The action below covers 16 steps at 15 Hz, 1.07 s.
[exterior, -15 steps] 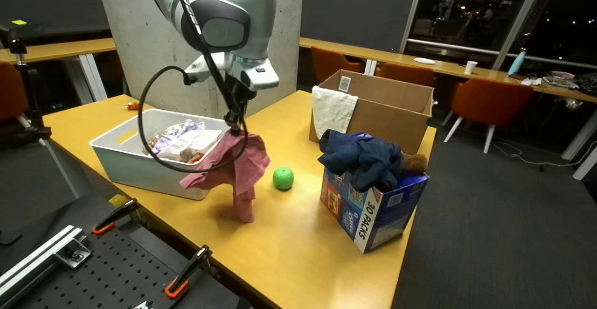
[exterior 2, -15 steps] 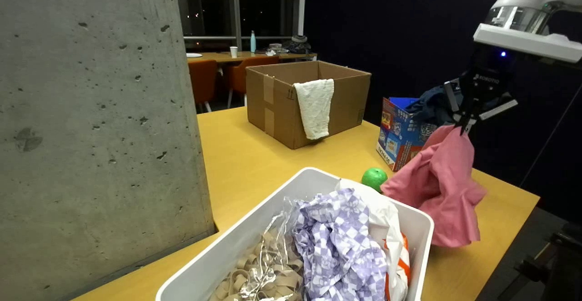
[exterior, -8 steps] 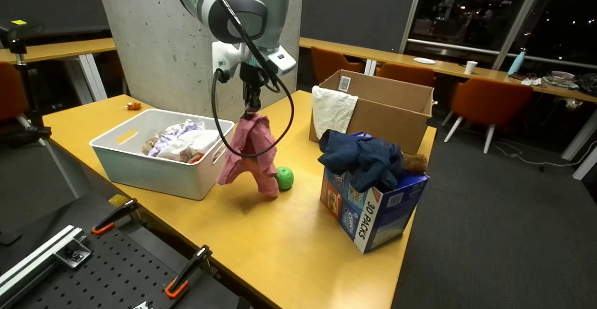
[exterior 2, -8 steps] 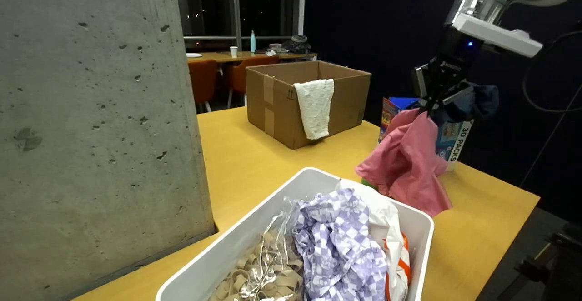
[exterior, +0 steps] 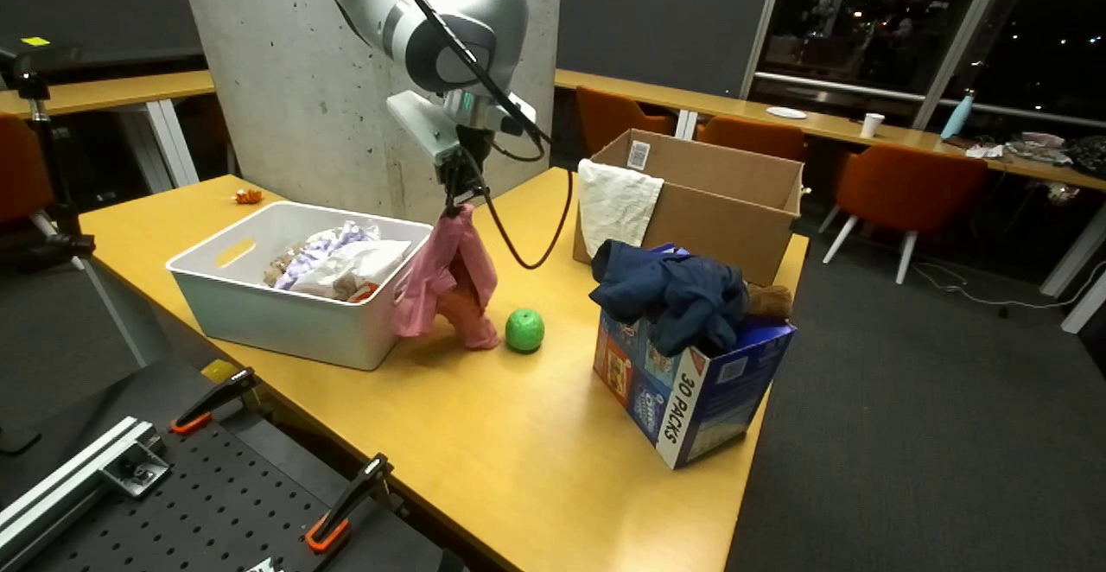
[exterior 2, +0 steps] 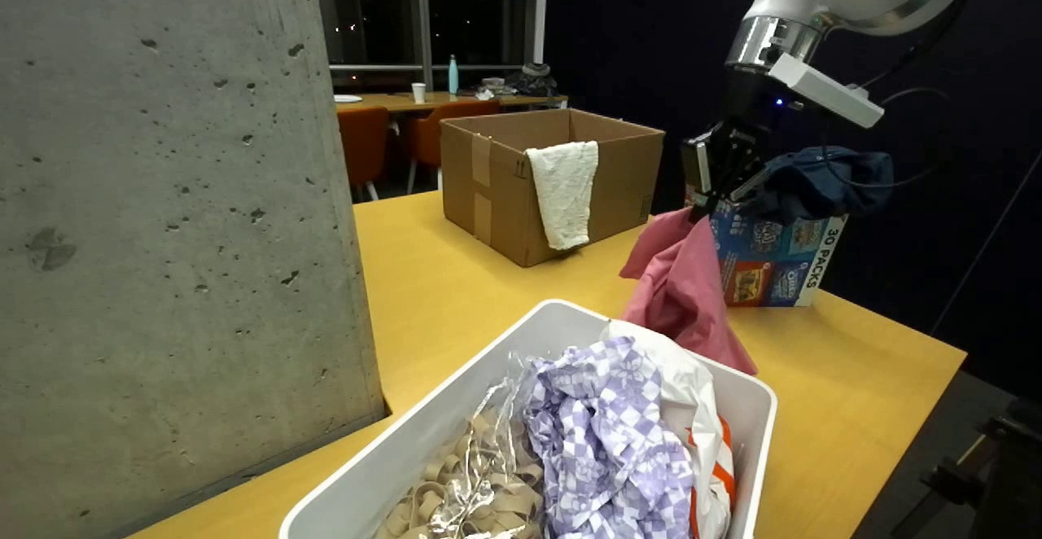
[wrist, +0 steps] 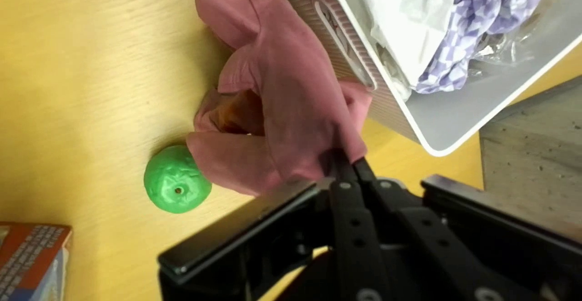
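My gripper is shut on a pink cloth, which hangs down from the fingertips in the wrist view [wrist: 348, 164] and both exterior views [exterior: 454, 207] [exterior 2: 702, 212]. The pink cloth [wrist: 295, 82] [exterior: 451, 282] [exterior 2: 684, 287] hangs beside the end wall of a white bin [wrist: 395, 105] [exterior: 285, 321] [exterior 2: 765, 425]; its lower part is close to or on the table. A green round fruit [wrist: 177, 183] [exterior: 524, 330] stands on the table just beside the cloth's lower edge. The bin holds a purple checked cloth [exterior 2: 606, 433] and a white plastic bag [exterior 2: 680, 376].
An open cardboard box [exterior: 726, 226] with a white cloth [exterior: 615, 205] over its edge stands farther back. A blue snack box [exterior: 691, 382] with a navy cloth [exterior: 674, 287] on top stands near the table's edge. A concrete pillar [exterior 2: 179, 238] rises beside the bin.
My gripper has carried the pink cloth across the table toward the pillar side, and the wrist has tilted. The green fruit, seen earlier in both exterior views, is now hidden in one of them.
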Tool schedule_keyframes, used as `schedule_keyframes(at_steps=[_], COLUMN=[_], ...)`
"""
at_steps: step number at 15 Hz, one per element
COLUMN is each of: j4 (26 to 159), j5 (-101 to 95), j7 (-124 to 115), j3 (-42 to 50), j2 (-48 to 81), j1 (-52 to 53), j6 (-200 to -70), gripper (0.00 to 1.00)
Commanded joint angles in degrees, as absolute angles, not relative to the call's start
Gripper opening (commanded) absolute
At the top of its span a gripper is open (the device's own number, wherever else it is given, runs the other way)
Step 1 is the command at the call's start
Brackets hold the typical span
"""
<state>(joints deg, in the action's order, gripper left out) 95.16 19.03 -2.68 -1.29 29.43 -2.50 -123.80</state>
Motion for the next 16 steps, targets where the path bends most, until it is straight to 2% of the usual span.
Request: schedule_keyframes(at_steps=[1,11,16], j4=[89.30,87.52,80.73], j5=[17.68,16.97,13.35], j7=[6.20,16.73,13.90], j3=[-2.06,-1.01,-0.75], j2=[32.74,36.96,41.21], j1=[-5.31,-10.82,-9.58], j6=[-119.45,-119.29,-113.85], gripper=[0.01,0.01,0.01])
